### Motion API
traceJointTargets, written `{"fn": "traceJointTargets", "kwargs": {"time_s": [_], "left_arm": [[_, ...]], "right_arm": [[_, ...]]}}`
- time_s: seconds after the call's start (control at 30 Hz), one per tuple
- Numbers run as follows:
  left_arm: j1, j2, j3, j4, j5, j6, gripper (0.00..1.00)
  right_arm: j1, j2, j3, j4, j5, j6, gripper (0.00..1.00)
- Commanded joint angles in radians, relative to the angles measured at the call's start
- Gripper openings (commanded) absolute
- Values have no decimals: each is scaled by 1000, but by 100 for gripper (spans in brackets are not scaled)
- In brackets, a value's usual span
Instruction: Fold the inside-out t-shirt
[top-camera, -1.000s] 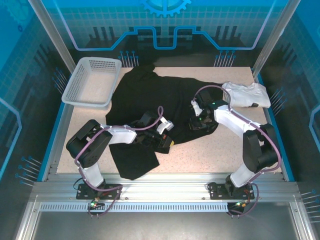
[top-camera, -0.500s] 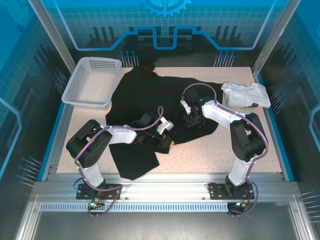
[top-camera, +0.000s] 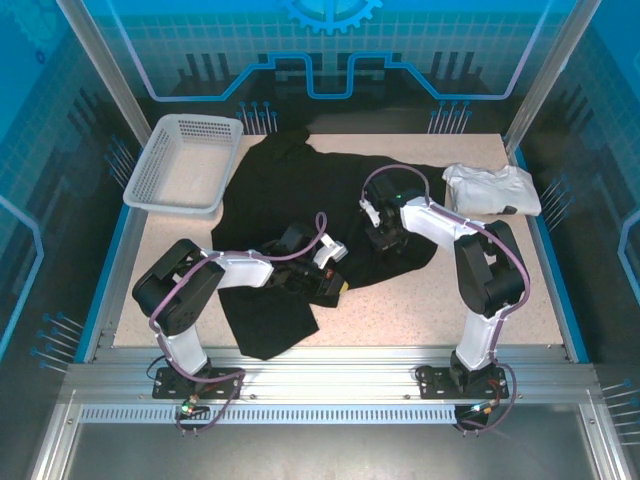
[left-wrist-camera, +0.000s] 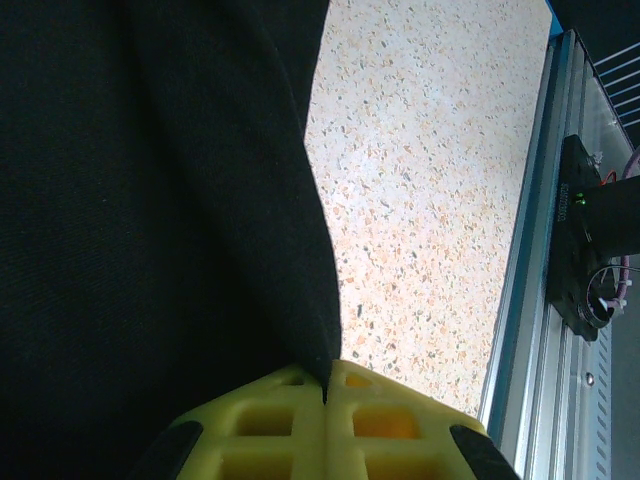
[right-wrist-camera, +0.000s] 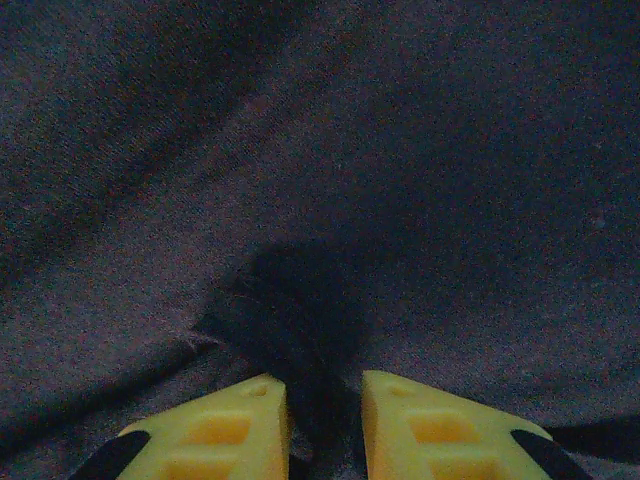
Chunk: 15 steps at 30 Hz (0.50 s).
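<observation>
Pinching black t-shirt (top-camera: 300, 190): L fingers (left-wrist-camera: 390, 425) pressed together on its edge, R fingers (right-wrist-camera: 440, 430) still parted around a mid-cloth pucker.

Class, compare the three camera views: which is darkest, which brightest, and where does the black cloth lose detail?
Right wrist view: darkest, dim and grainy, t-shirt murky around the right end effector. Left wrist view: brightest, speckled table sharp, cloth a near-featureless black. Top external view: evenly lit, though the shirt's folds barely read.
</observation>
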Motion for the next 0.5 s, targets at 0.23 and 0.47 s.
{"fn": "traceJointTargets", "kwargs": {"time_s": [0.23,0.47], "left_arm": [[1,11,-7,8,33,2,0],[2,-4,-3,20,16,-25,0]], "right_arm": [[-28,28,18,-36,-55,18,20],[-103,-128,-64,-23,-230,67,2]]}}
